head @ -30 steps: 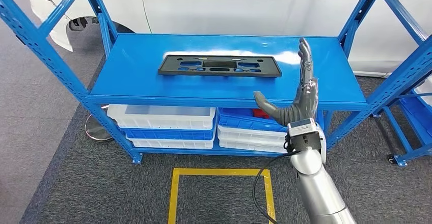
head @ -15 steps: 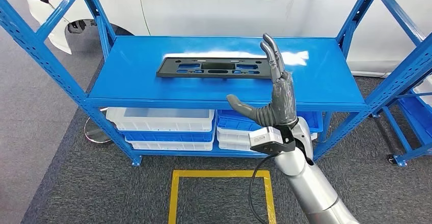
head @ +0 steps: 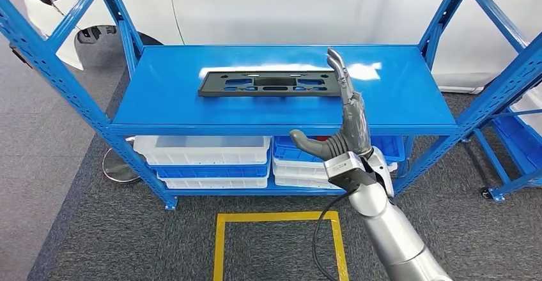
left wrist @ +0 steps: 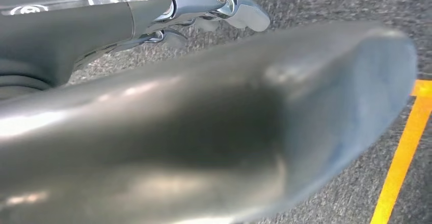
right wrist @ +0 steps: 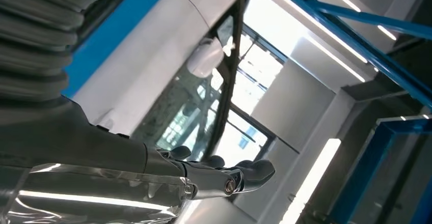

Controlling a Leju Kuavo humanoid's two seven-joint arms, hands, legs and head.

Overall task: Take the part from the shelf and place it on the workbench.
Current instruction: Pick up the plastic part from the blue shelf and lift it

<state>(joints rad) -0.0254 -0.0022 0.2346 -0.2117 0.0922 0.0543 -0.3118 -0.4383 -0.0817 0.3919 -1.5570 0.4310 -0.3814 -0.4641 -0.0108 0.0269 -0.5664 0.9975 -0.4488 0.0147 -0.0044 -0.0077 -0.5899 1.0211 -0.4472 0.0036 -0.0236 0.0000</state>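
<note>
blue racking fills the scene, its top shelf carrying the black part flat, beyond and to the thumb side of the right hand. that hand is raised with fingers straight and thumb spread, holding nothing, its fingertips near the part's end; contact cannot be judged. white bins sit on the lower shelf beneath it. right wrist view adds a white car and ceiling lights. left wrist view shows the left hand over grey carpet and a yellow line; i cannot tell its state.

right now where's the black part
In the head view the black part lies flat on the blue shelf, left of centre, its right end beside the right hand.
</note>
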